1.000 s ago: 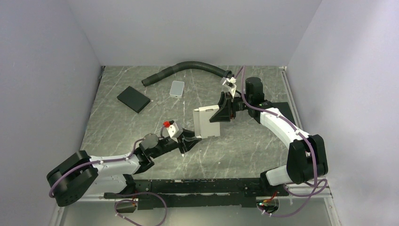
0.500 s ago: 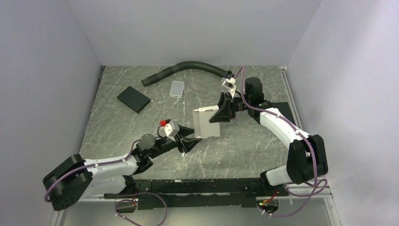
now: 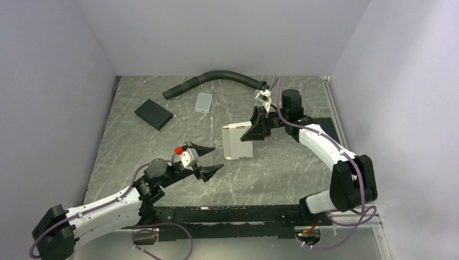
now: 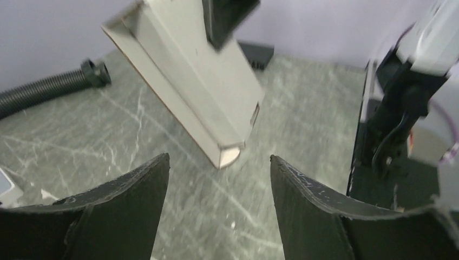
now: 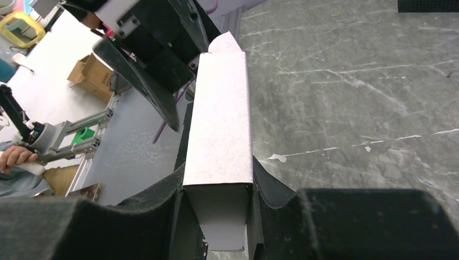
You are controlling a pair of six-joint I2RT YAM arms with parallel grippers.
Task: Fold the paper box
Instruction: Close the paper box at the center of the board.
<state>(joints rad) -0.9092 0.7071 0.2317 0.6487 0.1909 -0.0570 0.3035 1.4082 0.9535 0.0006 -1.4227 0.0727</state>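
The paper box (image 3: 238, 142) is a slim white carton held off the table, one end pointing toward the left arm. My right gripper (image 3: 254, 131) is shut on its far end; in the right wrist view the fingers (image 5: 173, 195) press both broad faces of the box (image 5: 219, 119), and an end flap hangs down between them. My left gripper (image 3: 216, 157) stands open just short of the box's near end, touching nothing. In the left wrist view the box (image 4: 189, 76) hangs tilted above the wide gap of that gripper (image 4: 219, 160), with a rounded tab at its lower end.
A black corrugated hose (image 3: 216, 77) curves along the back wall. A black flat pad (image 3: 153, 114) and a light grey tile (image 3: 204, 101) lie at the back left. A black plate (image 3: 325, 123) lies under the right arm. Walls close in three sides.
My left gripper has opened, let go of the box's near end and drawn back toward the near left. The right gripper and the box have stayed put.
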